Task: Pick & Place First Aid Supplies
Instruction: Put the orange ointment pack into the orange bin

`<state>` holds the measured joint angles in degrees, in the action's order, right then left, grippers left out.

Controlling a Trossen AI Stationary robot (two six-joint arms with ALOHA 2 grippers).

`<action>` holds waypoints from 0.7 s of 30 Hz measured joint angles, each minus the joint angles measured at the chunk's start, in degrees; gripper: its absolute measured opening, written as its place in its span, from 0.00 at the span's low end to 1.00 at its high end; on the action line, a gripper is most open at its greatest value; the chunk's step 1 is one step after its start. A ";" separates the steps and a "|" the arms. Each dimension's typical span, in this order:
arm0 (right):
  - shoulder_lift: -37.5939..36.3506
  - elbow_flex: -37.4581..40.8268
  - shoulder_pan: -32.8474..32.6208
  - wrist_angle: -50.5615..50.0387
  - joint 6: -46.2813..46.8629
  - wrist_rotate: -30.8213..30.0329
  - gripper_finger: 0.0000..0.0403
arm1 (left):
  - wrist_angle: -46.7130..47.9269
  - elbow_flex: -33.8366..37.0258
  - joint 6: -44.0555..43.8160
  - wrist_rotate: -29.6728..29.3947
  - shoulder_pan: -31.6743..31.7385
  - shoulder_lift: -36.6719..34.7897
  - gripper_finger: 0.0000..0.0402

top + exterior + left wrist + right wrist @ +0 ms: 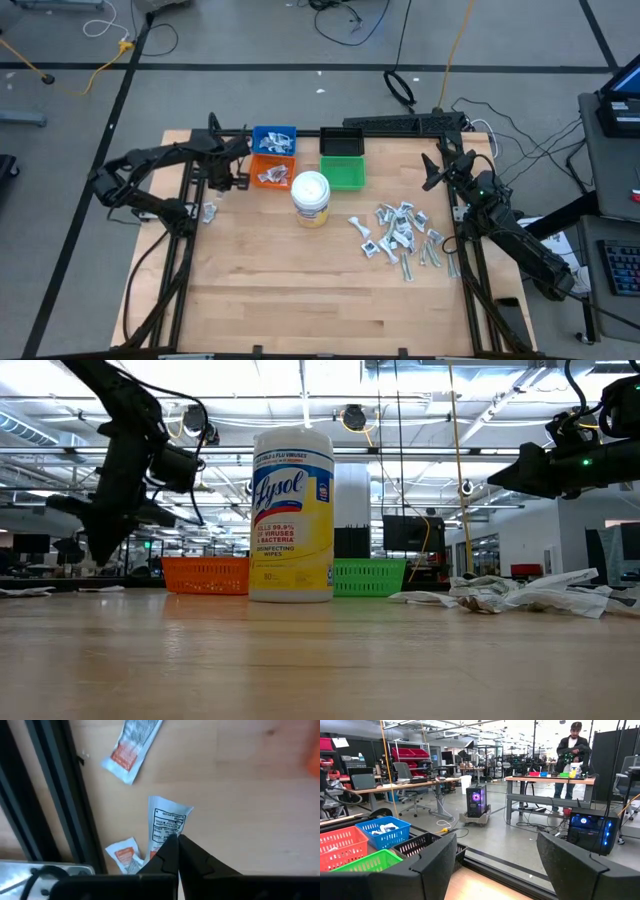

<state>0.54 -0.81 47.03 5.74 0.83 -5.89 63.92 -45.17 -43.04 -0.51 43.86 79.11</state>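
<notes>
left tool pinched on 1 flat packet, lifted just beside the orange bin. light, limp, crinkly, likely slippery; best nipped at an edge. 2 more packets on the counter below. right tool spread, idle, well away from that bin.
</notes>
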 joint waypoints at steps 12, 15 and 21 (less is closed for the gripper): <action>0.01 0.00 0.02 0.00 0.01 0.00 0.67 | 4.17 -7.57 0.70 0.78 0.90 -0.02 0.00; 0.00 0.00 0.02 0.00 0.00 0.00 0.68 | 4.11 -9.27 0.73 1.03 0.88 0.06 0.01; 0.00 0.01 0.02 0.00 0.01 0.00 0.67 | 4.64 -14.07 1.17 2.17 0.34 3.15 0.00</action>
<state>0.54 -0.80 47.05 5.74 0.84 -5.89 68.56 -59.23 -41.86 1.66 44.19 82.26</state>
